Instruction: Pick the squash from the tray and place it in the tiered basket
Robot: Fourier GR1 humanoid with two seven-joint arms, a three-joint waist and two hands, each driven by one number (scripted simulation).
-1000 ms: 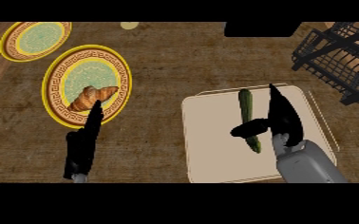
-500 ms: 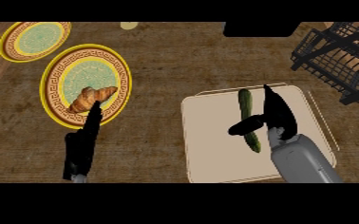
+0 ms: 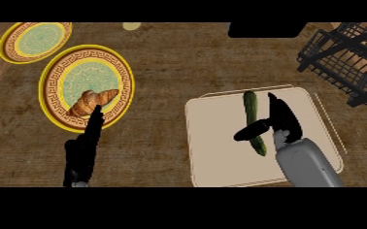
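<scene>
Lower right of frame: we list a long dark-green squash (image 3: 252, 121) lying on a pale square tray (image 3: 215, 145), our right hand (image 3: 281, 116) over it, thumb across it, fingers not yet closed on it. Upper right: black wire tiered basket (image 3: 337, 58). Lower left: our left hand (image 3: 84, 148), fingers straight, resting on the brown table (image 3: 179, 63).

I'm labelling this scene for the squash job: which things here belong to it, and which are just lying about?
Part of the job:
squash
tray
tiered basket
right robot hand, its thumb across the squash

Just lying about:
croissant
its plate
second plate
left robot hand, resting at lower left
</scene>
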